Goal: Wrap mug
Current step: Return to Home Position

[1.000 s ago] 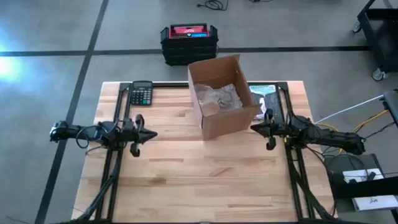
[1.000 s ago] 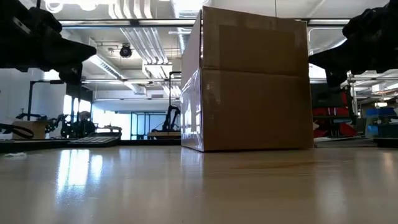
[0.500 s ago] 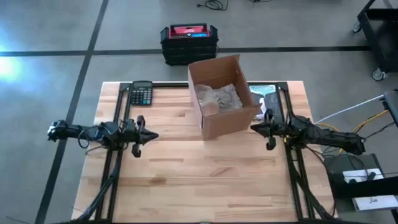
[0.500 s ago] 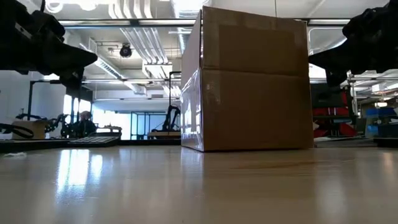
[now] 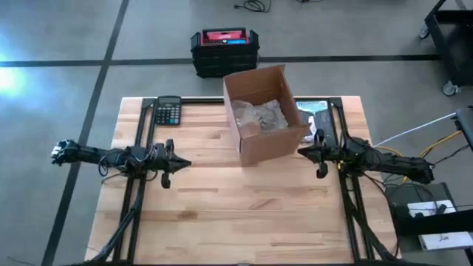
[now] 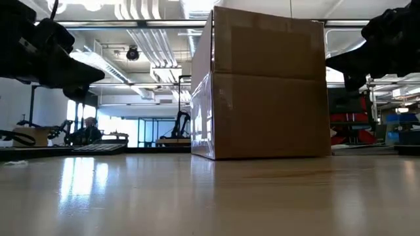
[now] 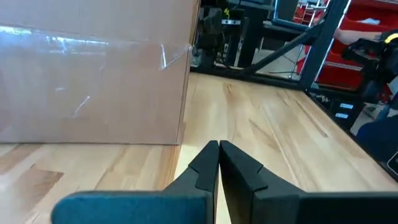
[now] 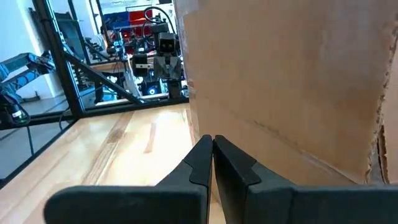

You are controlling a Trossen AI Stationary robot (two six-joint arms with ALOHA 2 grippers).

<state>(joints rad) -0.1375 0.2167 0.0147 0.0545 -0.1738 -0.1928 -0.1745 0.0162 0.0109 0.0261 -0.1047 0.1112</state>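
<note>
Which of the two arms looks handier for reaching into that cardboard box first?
Probably the right. The right gripper hangs shut right beside the cardboard box, while the left gripper, also shut, sits farther off across bare table.

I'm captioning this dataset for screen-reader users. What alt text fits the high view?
Seen from above, an open cardboard box holding crumpled wrapping paper sits at the far middle of a wooden table. The left gripper and right gripper, both shut and empty, hang at either side of it. A calculator lies at the far left corner.
</note>
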